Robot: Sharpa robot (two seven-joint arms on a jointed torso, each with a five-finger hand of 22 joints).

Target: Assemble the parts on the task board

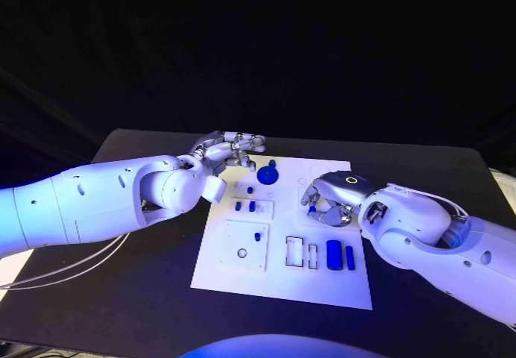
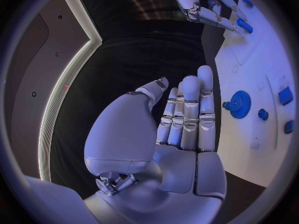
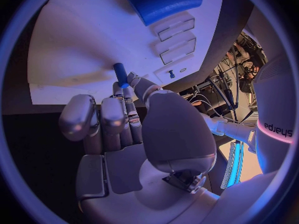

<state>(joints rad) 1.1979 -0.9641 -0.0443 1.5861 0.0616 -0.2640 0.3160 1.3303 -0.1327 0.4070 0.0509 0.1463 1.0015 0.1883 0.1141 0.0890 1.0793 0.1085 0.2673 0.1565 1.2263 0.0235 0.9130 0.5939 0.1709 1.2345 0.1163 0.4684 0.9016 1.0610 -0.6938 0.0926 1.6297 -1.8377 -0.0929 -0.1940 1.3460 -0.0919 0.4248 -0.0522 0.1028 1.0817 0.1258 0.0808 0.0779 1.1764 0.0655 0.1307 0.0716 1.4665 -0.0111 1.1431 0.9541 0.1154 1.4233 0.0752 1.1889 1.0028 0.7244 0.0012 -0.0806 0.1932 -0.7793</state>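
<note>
R hand (image 3: 134,134) fills wrist view; thumb + finger pinch small blue peg (image 3: 119,73), other fingers curled in; hand sits over right-centre of task board (image 1: 282,280), peg tip well above white surface; L hand (image 2: 181,119) holds nothing, fingers straight and close together, hovering off board's far-left edge, beside blue gear (image 1: 268,176); larger blue cylinder (image 1: 333,253) lies in a recess nr board's near side, small blue pieces (image 1: 245,206) stand in left-centre block; judgement: peg looks light, rigid, smooth plastic, likely slippery; grip mid-shaft, keep it upright for insertion; target hole not clear from here.
</note>
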